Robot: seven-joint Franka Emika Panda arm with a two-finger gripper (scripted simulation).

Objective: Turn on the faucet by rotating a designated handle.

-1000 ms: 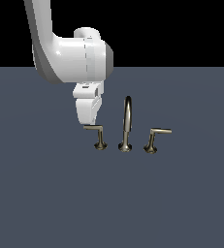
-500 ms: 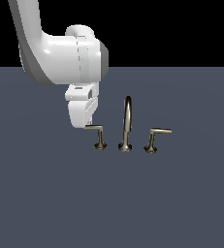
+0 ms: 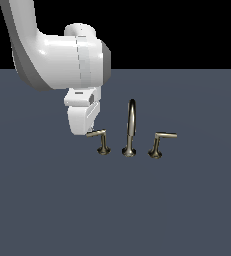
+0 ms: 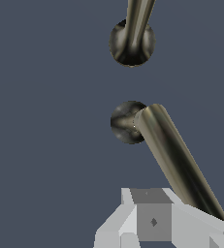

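The faucet is a small brushed-metal set. Its tall arched spout (image 3: 131,127) stands in the middle. The handle (image 3: 99,136) stands on the exterior view's left, its thin bar pointing left. The mirrored lever (image 3: 159,141) stands on the right. My gripper (image 3: 85,131) hangs from the white arm with its fingers together, and its tips are at the free end of the handle's bar. In the wrist view the handle's bar (image 4: 174,157) runs from its base (image 4: 124,122) to beside my fingers (image 4: 152,218). The spout's base (image 4: 132,43) lies beyond.
The faucet set stands on a flat dark grey-blue surface (image 3: 137,210). The bulky white arm (image 3: 62,55) fills the upper part of the exterior view's left, above the handle.
My gripper has moved to the exterior view's left and come down to the end of the handle's bar. The bar's tip has shifted slightly toward the exterior camera.
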